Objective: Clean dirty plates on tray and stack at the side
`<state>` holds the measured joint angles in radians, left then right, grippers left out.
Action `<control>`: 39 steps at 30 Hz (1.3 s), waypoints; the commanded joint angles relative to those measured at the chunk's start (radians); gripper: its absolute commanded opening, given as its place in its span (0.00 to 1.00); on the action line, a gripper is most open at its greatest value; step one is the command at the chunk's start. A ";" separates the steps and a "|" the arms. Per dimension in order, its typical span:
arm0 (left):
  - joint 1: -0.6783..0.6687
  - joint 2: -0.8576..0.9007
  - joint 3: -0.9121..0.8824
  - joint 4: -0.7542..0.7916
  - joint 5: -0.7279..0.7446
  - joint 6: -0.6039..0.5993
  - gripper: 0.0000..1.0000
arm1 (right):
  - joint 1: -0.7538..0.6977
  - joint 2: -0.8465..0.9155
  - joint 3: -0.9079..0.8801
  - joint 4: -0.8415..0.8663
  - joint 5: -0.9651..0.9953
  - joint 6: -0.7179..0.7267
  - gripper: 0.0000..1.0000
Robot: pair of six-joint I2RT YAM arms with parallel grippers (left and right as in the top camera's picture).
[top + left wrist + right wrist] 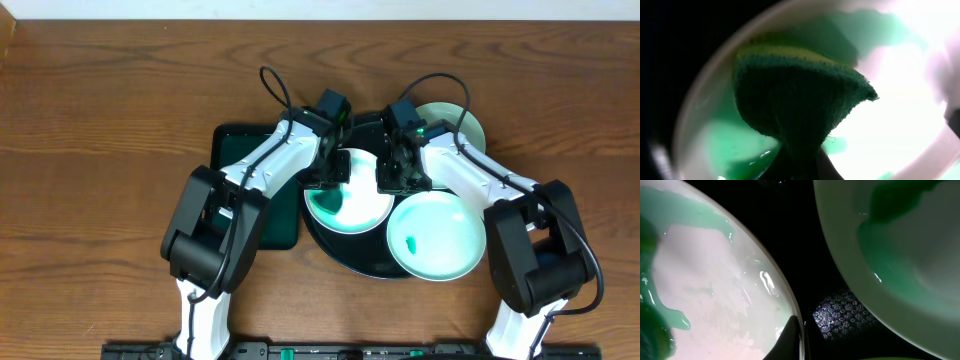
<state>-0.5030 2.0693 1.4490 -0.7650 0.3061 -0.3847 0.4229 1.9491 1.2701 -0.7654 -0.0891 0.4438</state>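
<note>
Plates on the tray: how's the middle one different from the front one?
The middle round pale plate has big green smears; the front round plate has one small green spot. Robot arms cover part of the middle plate; the front plate lies open. Both rest on the glossy round black tray.

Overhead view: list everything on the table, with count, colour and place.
plates: three, white to pale mint; one mid-tray with green smears, one front right on the tray with a small green smudge, one at the back right
tray: one, glossy black, round, centre
rectangular tray: one, dark green, left of the black one
sponge: one, green and yellow, on the middle plate
table: one, brown wood
left gripper: holding the sponge
right gripper: at the middle plate's rim, grip unclear
</note>
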 commanded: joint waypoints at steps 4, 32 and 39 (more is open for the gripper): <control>-0.034 0.042 -0.012 -0.003 0.245 0.037 0.07 | 0.010 0.002 -0.012 0.014 -0.036 0.004 0.01; -0.014 -0.193 -0.164 0.136 -0.195 -0.078 0.07 | 0.010 0.002 -0.012 0.015 -0.036 0.004 0.01; -0.014 -0.181 -0.187 0.172 -0.195 -0.085 0.07 | 0.010 0.002 -0.012 0.014 -0.036 0.004 0.01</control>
<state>-0.5190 1.8709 1.2728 -0.6003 0.1272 -0.4534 0.4225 1.9491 1.2686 -0.7631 -0.0898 0.4438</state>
